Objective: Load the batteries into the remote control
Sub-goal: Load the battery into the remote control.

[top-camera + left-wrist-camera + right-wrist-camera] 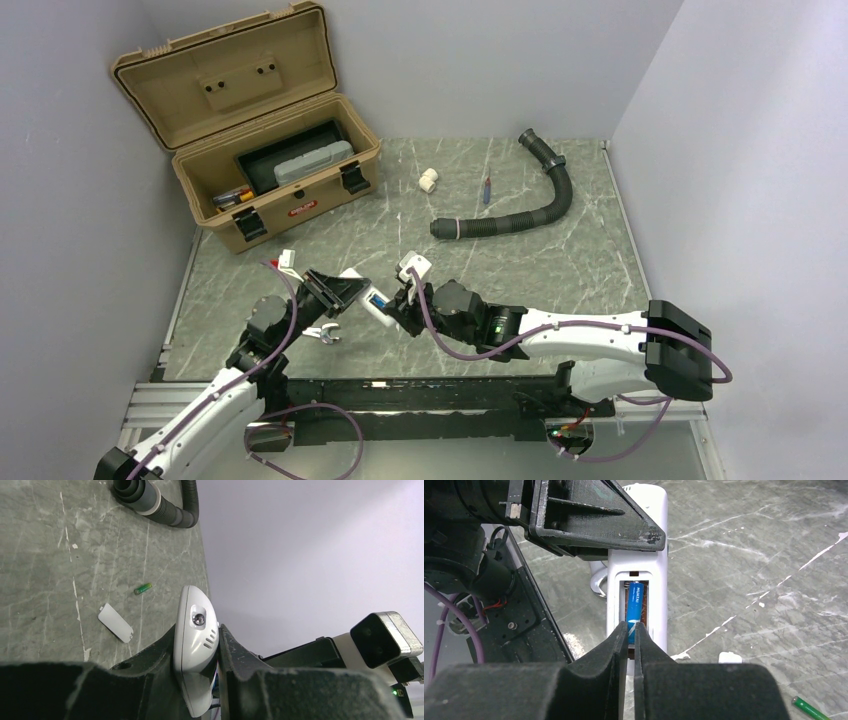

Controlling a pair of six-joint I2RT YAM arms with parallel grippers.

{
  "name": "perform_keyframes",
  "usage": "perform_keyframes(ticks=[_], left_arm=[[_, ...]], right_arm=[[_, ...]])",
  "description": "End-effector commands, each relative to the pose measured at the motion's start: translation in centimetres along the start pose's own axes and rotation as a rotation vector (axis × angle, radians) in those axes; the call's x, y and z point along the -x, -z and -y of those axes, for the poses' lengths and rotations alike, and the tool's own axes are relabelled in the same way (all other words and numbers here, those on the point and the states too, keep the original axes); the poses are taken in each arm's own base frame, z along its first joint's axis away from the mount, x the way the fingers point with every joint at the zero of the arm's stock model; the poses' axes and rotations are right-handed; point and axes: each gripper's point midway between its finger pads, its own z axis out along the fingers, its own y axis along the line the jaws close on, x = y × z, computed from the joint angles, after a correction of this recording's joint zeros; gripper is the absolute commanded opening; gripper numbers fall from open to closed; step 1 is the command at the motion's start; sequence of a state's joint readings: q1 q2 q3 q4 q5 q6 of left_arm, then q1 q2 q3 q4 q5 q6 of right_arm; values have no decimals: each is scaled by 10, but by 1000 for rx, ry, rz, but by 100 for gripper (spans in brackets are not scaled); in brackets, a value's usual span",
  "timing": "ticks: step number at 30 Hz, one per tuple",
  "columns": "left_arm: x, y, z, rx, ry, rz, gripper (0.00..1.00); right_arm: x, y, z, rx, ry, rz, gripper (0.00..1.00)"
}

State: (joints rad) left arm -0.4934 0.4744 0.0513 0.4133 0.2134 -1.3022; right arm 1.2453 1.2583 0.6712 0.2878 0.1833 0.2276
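Left pincer clamping remote control at frame centre; right pincer, tips nearly together, seating blue battery; light, slick cylinder, likely gripping best mid-length

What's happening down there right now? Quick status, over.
Left claw clamped on remote control. Right claw nearly closed, tips on blue battery in the compartment. Green battery waiting on table. Nothing blocking.

I see a grey-green, stone-look tabletop. A tan toolbox sits open at its far left corner. A small white pipe piece and a red-and-blue stick lie near the far edge. A black bendy hose curls toward the far right corner. A green battery and a white cover lie near each other, not touching.
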Motion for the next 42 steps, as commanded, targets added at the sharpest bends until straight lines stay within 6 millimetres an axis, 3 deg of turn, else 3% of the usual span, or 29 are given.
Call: perform_keyframes(ticks=[1,11,17,27,42], left_arm=[[0,1,20,-72,-15,-9,0],[-2,1,12,-49,-40,-16,0],[-2,1,9,-32,-84,-23,0],[3,3,6,-18,-242,-7,0],[8,1,3,59,-328,-21,0]], right_arm=[[11,-2,4,-25,2,27,9],[23,-3,1,-18,-15,70,0],[28,-1,2,-22,-27,90,0],[25,-3,2,-28,-42,71,27],[11,-25,-14,22,-95,-2,30]])
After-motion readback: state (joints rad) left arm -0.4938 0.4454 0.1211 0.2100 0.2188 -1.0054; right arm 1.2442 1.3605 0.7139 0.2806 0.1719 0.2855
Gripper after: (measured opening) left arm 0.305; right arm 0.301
